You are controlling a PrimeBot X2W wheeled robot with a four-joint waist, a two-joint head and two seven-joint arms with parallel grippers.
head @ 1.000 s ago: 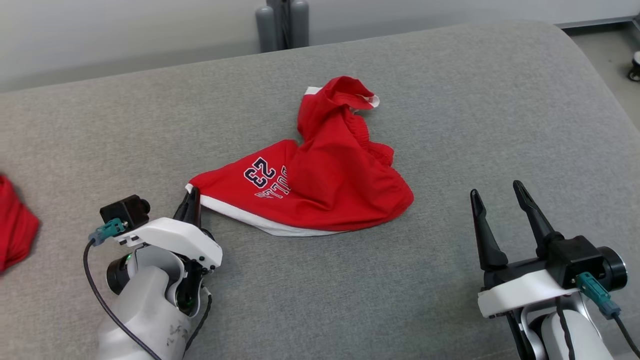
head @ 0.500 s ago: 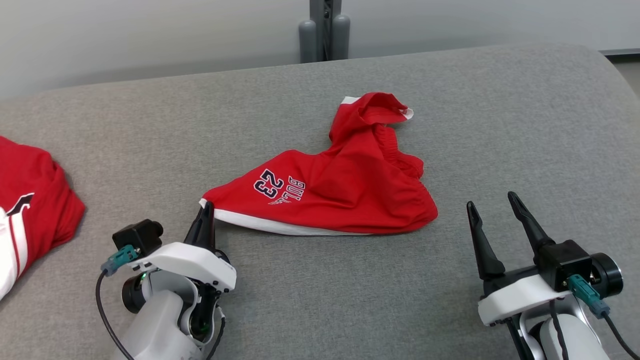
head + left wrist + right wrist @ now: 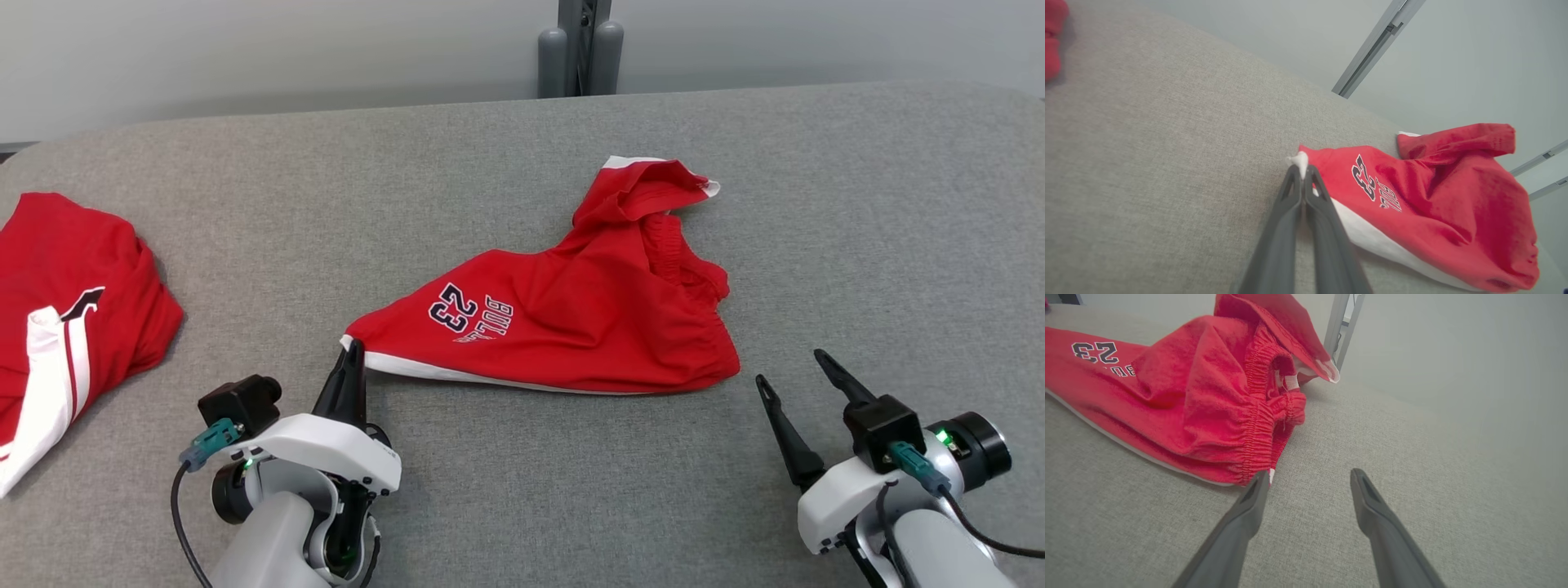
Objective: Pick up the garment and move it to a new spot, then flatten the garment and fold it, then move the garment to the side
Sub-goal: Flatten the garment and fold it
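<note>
The garment is a pair of red shorts with white trim and a "23" print, lying crumpled in the middle of the grey cushion. My left gripper is shut on the white corner of its left hem, a pinch that shows in the left wrist view with the garment trailing right. To the right of the shorts my right gripper stands open and holds nothing. In the right wrist view the gripper is just short of the garment's elastic waistband, its left fingertip at the waistband's corner.
A second red garment with white stripes lies at the cushion's left edge. A grey post with two cylinders stands behind the cushion's far edge, against the pale wall. Bare cushion surrounds the shorts.
The head camera has swung left, bringing the second garment into view. The left hem has been drawn out, stretching the shorts longer and flatter. My right gripper has tilted left and neared the waistband.
</note>
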